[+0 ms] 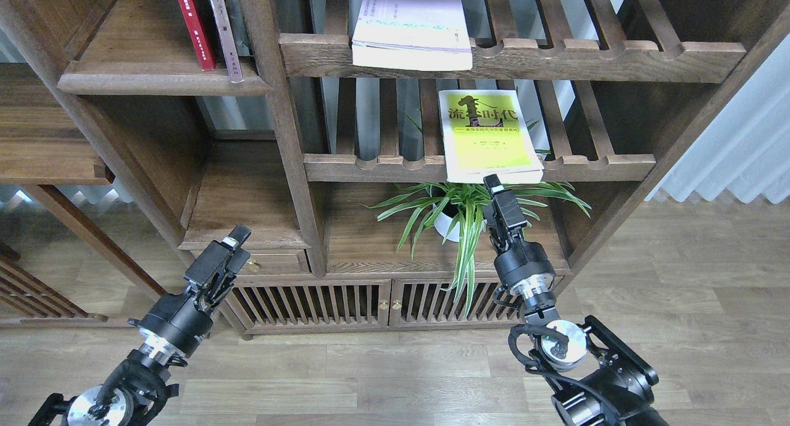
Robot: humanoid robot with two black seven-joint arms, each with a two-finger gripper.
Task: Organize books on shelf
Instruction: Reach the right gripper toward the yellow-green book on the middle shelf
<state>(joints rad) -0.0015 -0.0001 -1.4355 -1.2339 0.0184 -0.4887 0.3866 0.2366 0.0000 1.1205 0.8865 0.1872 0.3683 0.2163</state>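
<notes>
My right fingers reach up just under the lime-green book lying on the middle slatted shelf, their gap unclear; my left fingers hang low and empty.

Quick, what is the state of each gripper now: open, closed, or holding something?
Left gripper: holds nothing; open or closed cannot be told.
Right gripper: tip at the front edge of the lime-green book; a grip cannot be told.
</notes>
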